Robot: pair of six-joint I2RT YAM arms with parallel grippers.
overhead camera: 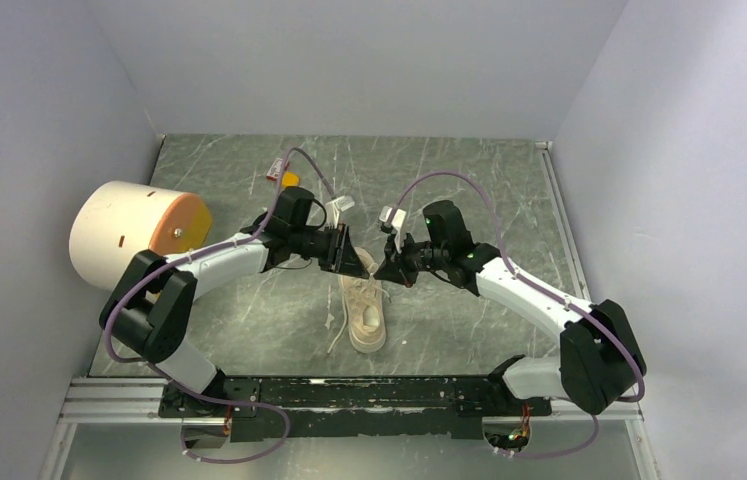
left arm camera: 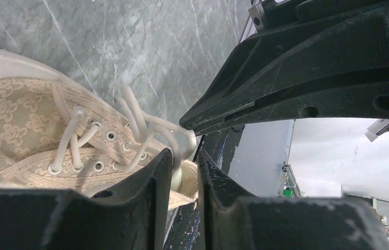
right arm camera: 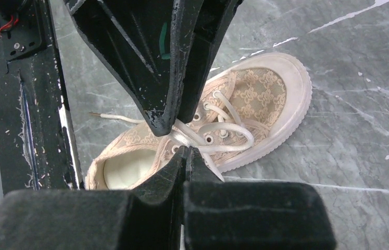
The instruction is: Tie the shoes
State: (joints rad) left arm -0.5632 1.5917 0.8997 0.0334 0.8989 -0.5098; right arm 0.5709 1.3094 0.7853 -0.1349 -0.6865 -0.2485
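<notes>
A lace (right arm camera: pixel 223 127) is being pinched by the clenched right gripper (right arm camera: pixel 184 151) at the sneaker's (overhead camera: pixel 369 320) twelve o'clock. The left gripper (left arm camera: pixel 184 156) is being held ajar, so the lace is probably being left free to slip.

Nothing legible shows in any of the three views. The small white camera (overhead camera: pixel 392 215) and the small pinkish camera (overhead camera: pixel 275 170), each sitting at the end of one of the thin purple cables (overhead camera: pixel 317 172), are too small to read — no letters or digits can be made out on them. The cream low-top fabric sneaker (right arm camera: pixel 257 91) carries a woven repeating pattern on its upper — it resolves into no readable word, brand or number.
</notes>
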